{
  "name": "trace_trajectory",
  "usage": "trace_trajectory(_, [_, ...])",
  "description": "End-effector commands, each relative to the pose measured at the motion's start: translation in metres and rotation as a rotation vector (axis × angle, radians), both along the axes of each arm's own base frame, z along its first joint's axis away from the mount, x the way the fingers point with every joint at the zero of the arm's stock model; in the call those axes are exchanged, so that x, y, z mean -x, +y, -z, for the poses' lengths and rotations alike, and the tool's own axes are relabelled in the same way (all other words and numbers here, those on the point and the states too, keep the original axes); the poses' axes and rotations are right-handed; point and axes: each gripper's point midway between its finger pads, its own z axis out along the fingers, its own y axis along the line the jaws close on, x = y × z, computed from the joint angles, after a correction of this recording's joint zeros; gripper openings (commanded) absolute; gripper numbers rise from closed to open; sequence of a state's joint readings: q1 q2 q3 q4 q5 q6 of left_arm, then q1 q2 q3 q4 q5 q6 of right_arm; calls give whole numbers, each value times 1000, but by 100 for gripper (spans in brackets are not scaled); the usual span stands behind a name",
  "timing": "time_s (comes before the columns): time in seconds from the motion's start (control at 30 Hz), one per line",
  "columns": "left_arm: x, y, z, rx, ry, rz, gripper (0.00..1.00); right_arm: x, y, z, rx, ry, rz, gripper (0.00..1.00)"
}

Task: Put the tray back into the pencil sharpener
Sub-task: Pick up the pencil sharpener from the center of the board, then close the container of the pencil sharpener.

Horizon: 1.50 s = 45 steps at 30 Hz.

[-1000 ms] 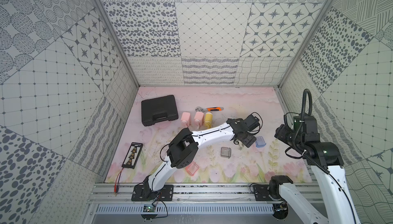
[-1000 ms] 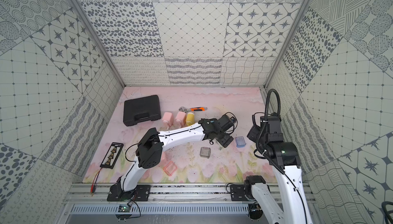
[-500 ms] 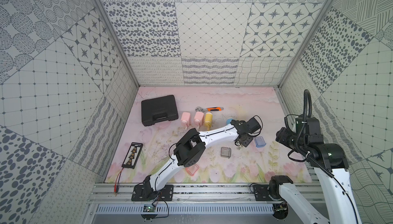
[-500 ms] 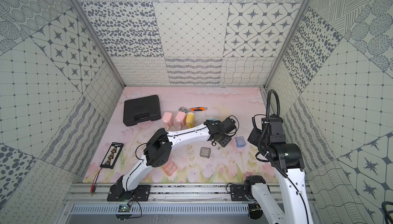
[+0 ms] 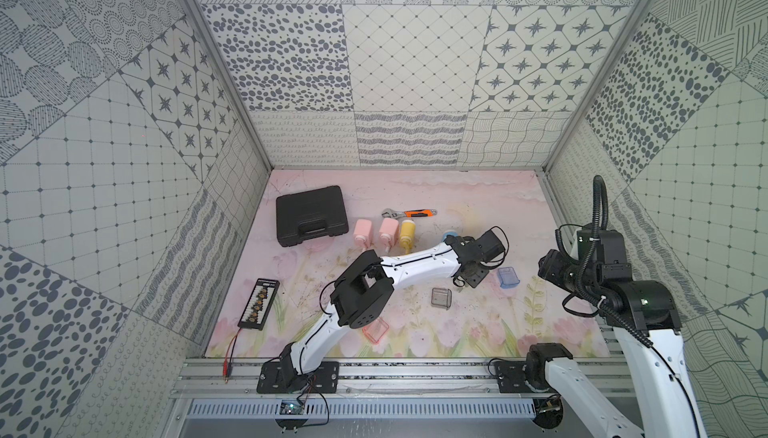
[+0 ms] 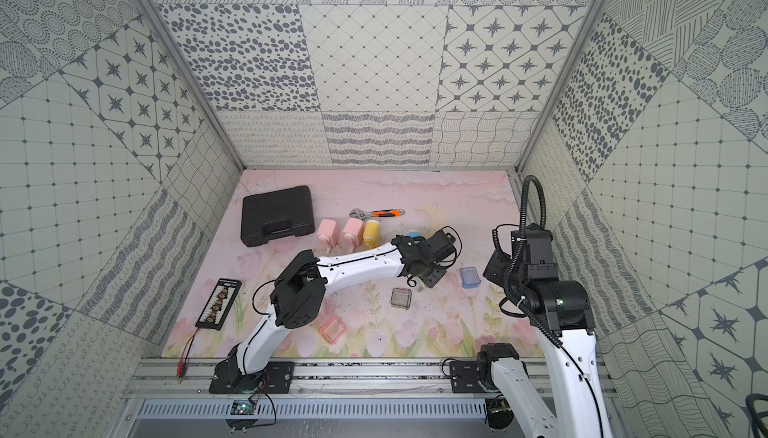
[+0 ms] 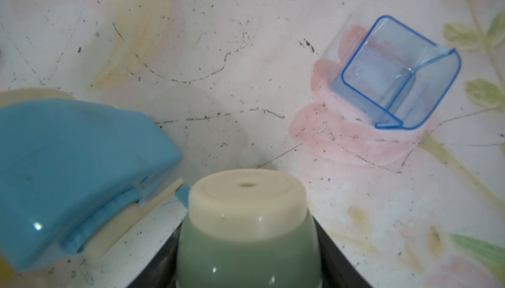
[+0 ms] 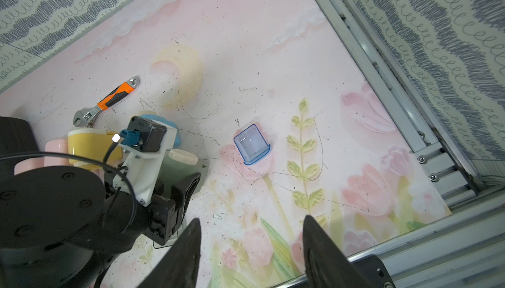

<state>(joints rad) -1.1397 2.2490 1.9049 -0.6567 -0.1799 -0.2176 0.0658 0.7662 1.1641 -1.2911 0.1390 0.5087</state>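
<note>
Green in grip: pinching green sharpener [image 8: 177,161] w/ L gripper [image 7: 247,222], holding R gripper [image 8: 251,219] wide & empty, risking grabbing nearby blue tray [image 8: 252,144], prob. not fitting.

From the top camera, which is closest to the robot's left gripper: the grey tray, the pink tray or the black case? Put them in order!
1. Grey tray: close by the left gripper, toward the front.
2. Pink tray: near the front edge, off to its left.
3. Black case: far back, on the left.
</note>
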Motion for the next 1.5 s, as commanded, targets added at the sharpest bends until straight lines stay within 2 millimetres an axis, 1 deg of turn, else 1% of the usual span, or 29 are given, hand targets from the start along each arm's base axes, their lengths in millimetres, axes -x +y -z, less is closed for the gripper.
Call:
trace_trajectory(0.0, [-7,-9,-59,126,-186,92,19,-2,0,-18,-7,-82,-2,61])
trace_trajectory(0.03, [-7,-13,-75,180,-223,111,17,-3,1,-19,-11,-91,-5,61])
trace_trajectory(0.1, [-2,-11,-101,247,-284,172,11,-4,4,-23,-25,-118,-13,61])
trace_trajectory(0.13, [1,-9,-111,267,-314,205,8,-5,5,-23,-33,-124,-19,60])
trace_trajectory(0.17, [5,-4,-121,279,-347,246,2,-6,8,-23,-46,-132,-30,60])
trace_trajectory(0.2, [9,2,-129,285,-379,285,0,-8,12,-21,-61,-131,-44,60])
trace_trajectory(0.27, [18,16,-138,300,-428,358,0,-10,20,-17,-97,-127,-68,59])
trace_trajectory(0.33, [29,35,-141,318,-421,443,0,-13,29,-8,-141,-109,-100,57])
trace_trajectory(0.4, [41,59,-139,329,-375,515,0,-14,40,5,-193,-72,-133,55])
trace_trajectory(0.53, [56,110,-121,293,-299,631,0,-11,49,37,-240,35,-118,52])
trace_trajectory(0.63, [67,143,-102,252,-237,701,0,-9,64,63,-270,86,-118,52])
trace_trajectory(0.7, [73,159,-87,212,-192,749,0,-9,81,81,-285,109,-136,51])
trace_trajectory(0.8, [72,173,-65,175,-148,780,2,-11,113,107,-315,142,-180,51])
trace_trajectory(0.93, [62,178,-45,167,-134,792,5,-14,152,137,-340,186,-250,51])
trace_trajectory(1.07, [60,178,-30,156,-129,842,8,-19,181,160,-384,209,-281,50])
trace_trajectory(1.13, [61,177,-21,147,-121,880,9,-22,189,169,-402,210,-281,50])
trace_trajectory(1.27, [63,173,-5,144,-90,932,12,-29,194,182,-398,213,-275,49])
trace_trajectory(1.33, [63,169,-2,156,-87,949,13,-32,198,185,-400,216,-278,49])
trace_trajectory(1.47, [59,160,1,181,-89,950,17,-32,203,191,-403,233,-279,49])
